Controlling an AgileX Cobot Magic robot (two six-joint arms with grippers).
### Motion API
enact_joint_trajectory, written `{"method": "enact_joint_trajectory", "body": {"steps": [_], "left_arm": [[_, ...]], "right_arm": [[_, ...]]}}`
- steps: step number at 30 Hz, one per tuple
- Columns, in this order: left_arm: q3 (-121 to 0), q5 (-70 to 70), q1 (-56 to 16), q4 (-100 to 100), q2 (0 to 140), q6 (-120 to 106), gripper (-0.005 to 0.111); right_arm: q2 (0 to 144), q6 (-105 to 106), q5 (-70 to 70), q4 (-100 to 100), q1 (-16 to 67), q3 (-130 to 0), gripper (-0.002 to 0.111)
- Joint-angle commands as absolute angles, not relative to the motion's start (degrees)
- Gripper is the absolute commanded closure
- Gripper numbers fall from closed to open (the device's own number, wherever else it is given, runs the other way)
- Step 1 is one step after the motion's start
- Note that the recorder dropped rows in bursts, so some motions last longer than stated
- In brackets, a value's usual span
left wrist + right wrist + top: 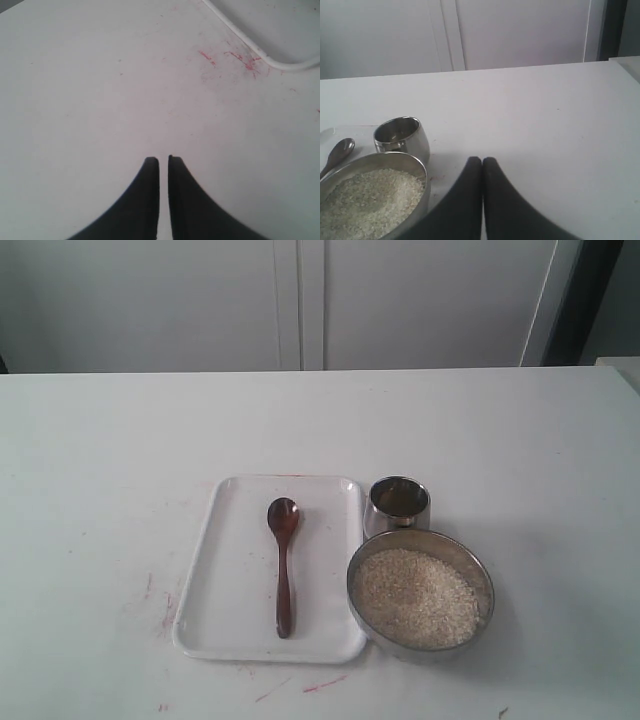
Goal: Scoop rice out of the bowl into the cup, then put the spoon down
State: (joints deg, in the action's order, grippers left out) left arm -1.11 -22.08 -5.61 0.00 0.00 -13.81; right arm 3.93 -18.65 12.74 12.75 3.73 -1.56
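The dark wooden spoon (283,560) lies lengthwise on a white tray (215,635), its oval bowl at the far end. Right of the tray stands the small steel cup (399,502), and just in front of it the wide steel bowl (487,585) full of off-white rice (415,597). Neither gripper shows in the exterior view. My right gripper (482,160) is shut and empty, low over the table beside the bowl (424,175), with rice (365,200), cup (400,134) and spoon (340,150) in its view. My left gripper (163,159) is slightly open and empty above bare table.
Red scribble marks (160,605) stain the white tabletop left of and in front of the tray. The tray's rounded corner (260,56) shows in the left wrist view, apart from the gripper. A white cabinet wall (300,300) stands behind the table's far edge.
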Motion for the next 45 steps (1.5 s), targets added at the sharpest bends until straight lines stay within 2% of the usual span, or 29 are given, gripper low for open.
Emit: {"method": "enact_joint_trajectory", "body": {"steps": [1, 9, 45], "left_arm": [[-0.58, -24.88, -5.92, -0.32, 0.0, -13.47, 0.092], [-0.58, -24.88, -5.92, -0.32, 0.0, -13.47, 0.092], [-0.58, -24.89, -5.92, -0.32, 0.0, -13.47, 0.092]], "right_arm": [[2.48, -17.77, 10.67, 13.15, 3.14, 0.0, 0.108], [0.0, -17.53, 20.73, 14.19, 3.14, 0.0, 0.108], [0.0, -18.29, 20.87, 11.44, 3.14, 0.0, 0.108]]}}
